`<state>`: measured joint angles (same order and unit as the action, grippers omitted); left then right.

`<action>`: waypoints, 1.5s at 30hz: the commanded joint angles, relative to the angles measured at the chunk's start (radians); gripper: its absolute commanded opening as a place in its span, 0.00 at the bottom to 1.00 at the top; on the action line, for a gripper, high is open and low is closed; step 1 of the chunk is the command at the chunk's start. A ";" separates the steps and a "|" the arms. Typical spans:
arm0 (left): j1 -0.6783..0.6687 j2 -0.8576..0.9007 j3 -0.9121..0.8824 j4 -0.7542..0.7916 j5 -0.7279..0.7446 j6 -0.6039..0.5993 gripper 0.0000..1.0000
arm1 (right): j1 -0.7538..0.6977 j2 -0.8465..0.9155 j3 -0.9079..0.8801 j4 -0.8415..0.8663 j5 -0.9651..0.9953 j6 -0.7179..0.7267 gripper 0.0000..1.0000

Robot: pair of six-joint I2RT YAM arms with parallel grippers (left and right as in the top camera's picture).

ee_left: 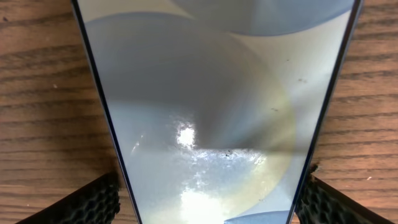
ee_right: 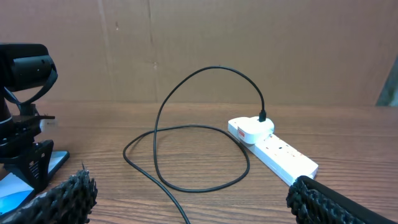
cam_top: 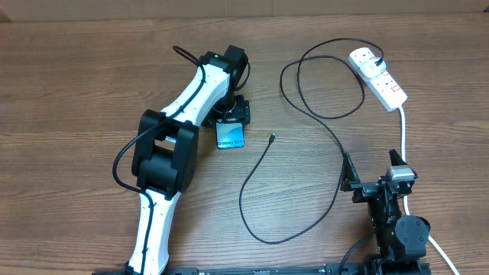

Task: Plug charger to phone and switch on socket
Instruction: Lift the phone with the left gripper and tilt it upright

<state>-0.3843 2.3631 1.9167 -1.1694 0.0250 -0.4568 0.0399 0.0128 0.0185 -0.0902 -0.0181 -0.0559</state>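
Observation:
The phone [cam_top: 230, 136] lies flat on the wooden table with its blue screen up and fills the left wrist view [ee_left: 211, 93]. My left gripper [cam_top: 231, 116] straddles its far end, with the finger pads against both long edges [ee_left: 211, 190]. The charger's black cable [cam_top: 336, 137] loops across the table. Its connector tip [cam_top: 272, 138] lies loose to the right of the phone. Its white plug [cam_top: 364, 58] sits in the socket [cam_top: 386, 85], a white power strip at the back right. My right gripper [cam_top: 372, 169] is open and empty at the front right, facing the strip [ee_right: 283, 155].
The strip's thick white cord [cam_top: 403, 130] runs down past my right arm. In the right wrist view the cable loop [ee_right: 155, 137] lies on the table ahead, the left arm's wrist [ee_right: 22, 68] stands at the left, and a cardboard wall [ee_right: 249, 37] is behind.

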 commanded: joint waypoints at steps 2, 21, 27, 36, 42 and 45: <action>0.008 0.050 -0.033 0.021 -0.069 -0.023 0.83 | 0.006 -0.008 -0.010 0.006 0.010 0.003 1.00; 0.015 0.049 0.011 -0.026 -0.040 -0.023 0.69 | 0.006 -0.008 -0.010 0.006 0.010 0.003 1.00; 0.025 0.049 0.113 -0.102 0.034 -0.022 0.69 | 0.006 -0.008 -0.010 0.006 0.010 0.003 1.00; 0.051 0.049 0.214 -0.212 0.218 -0.021 0.69 | 0.006 -0.008 -0.010 0.006 0.010 0.003 1.00; 0.084 0.049 0.214 -0.256 0.403 -0.005 0.69 | 0.006 -0.008 -0.010 0.006 0.010 0.003 1.00; 0.108 0.049 0.214 -0.270 0.526 0.027 0.69 | 0.006 -0.008 -0.010 0.006 0.010 0.003 1.00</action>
<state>-0.3035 2.4119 2.1063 -1.4288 0.3695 -0.4637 0.0402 0.0128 0.0185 -0.0902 -0.0181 -0.0559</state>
